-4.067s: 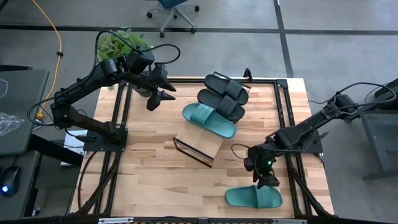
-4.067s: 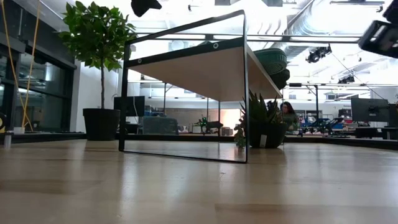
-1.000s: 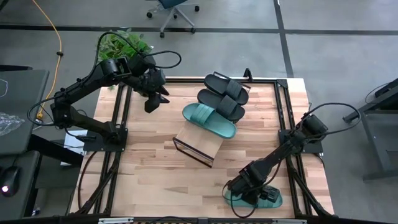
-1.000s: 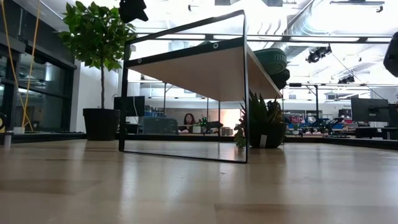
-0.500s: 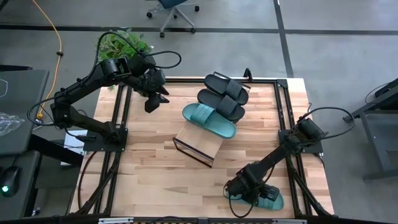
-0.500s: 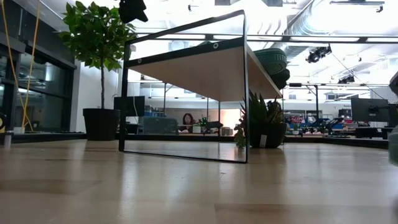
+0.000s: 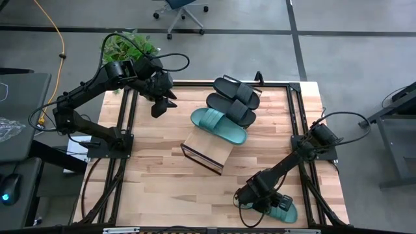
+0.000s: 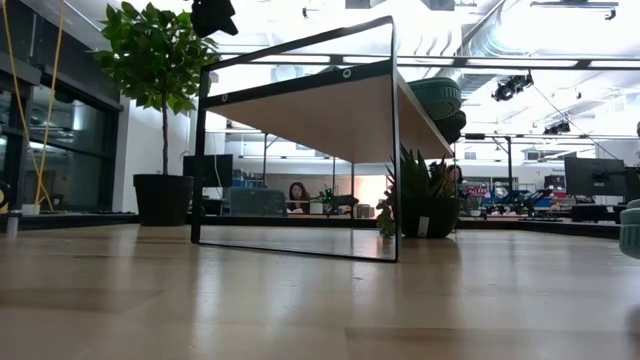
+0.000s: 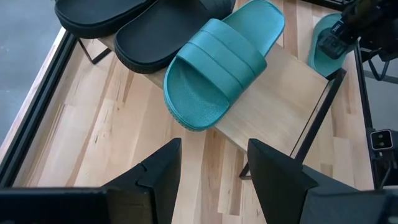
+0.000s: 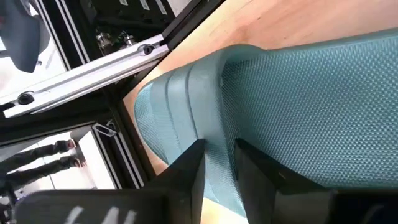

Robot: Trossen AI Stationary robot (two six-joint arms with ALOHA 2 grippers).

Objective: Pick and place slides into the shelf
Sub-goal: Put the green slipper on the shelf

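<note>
The right gripper (image 7: 263,200) is low at the table's (image 7: 156,182) near right corner, on the loose teal slide (image 7: 281,209) that lies there. In the right wrist view its two fingers (image 10: 186,180) stand close together with the edge of this slide's strap between them, so it pinches the loose teal slide.

The shelf (image 7: 207,151) stands at the middle of the table. Its upper end carries the second teal slide (image 7: 218,125), and the two black slides (image 7: 235,99) lie just behind it toward the far edge, touching each other.

The left gripper (image 7: 159,104) hangs above the far left part of the table, apart from the shelf. Its fingers (image 9: 163,169) are spread and hold nothing.
</note>
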